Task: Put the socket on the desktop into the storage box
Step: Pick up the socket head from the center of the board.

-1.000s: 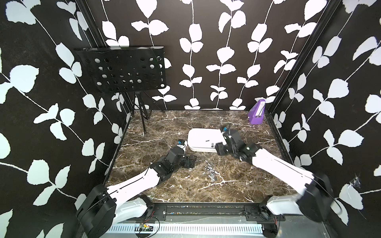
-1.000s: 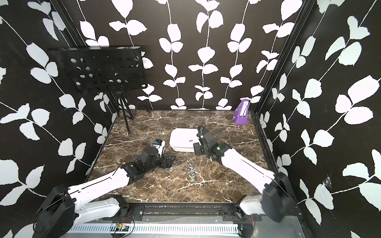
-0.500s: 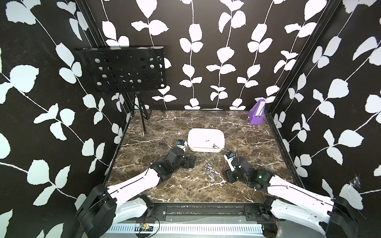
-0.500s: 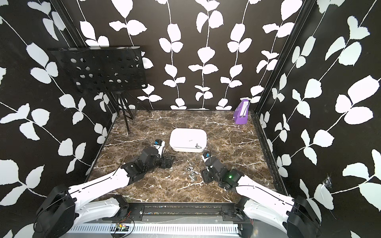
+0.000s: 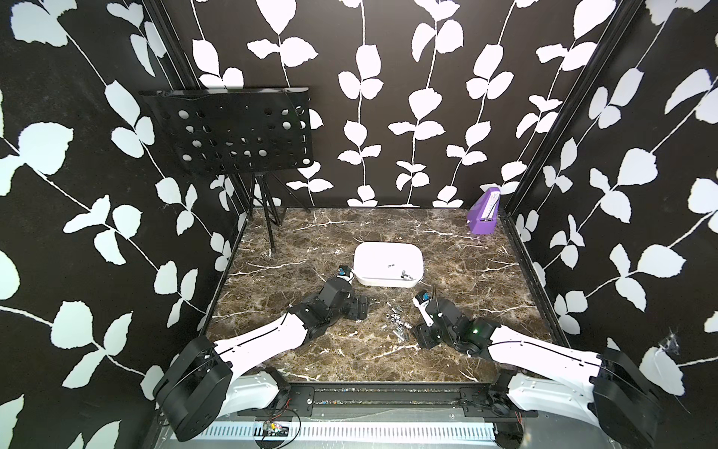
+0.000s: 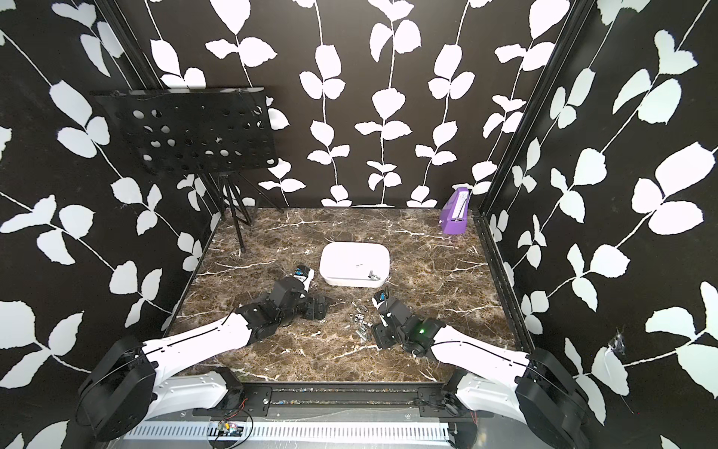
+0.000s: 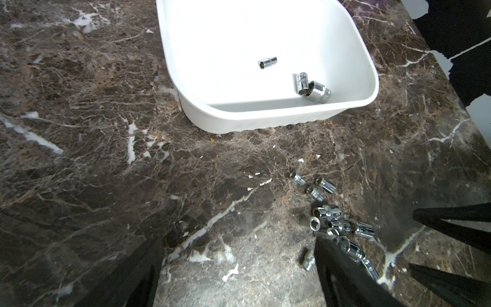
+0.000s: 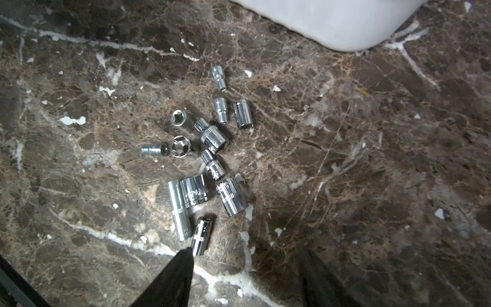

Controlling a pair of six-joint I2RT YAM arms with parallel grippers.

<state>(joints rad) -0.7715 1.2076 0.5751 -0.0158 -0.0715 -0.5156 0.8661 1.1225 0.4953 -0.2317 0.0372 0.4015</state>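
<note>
Several chrome sockets (image 8: 210, 156) lie in a loose pile on the dark marble desktop (image 5: 322, 241), shown in both top views (image 6: 361, 322). The white storage box (image 5: 388, 252) stands just behind the pile and holds three sockets (image 7: 302, 83). My right gripper (image 8: 247, 265) hovers low at the pile's near edge. It is open with bare marble between its fingers, and one fingertip (image 8: 183, 260) almost touches a long socket (image 8: 202, 235). My left gripper (image 7: 239, 265) hovers open and empty above the desktop left of the pile (image 5: 396, 326).
A purple wedge-shaped box (image 5: 483, 215) sits in the far right corner. A black perforated music stand (image 5: 233, 132) on a tripod stands at the far left. Patterned walls close in three sides, and a black rail (image 5: 388, 392) runs along the front edge.
My right arm has swung back from above the storage box down to the socket pile near the front. The left arm has stayed where it was.
</note>
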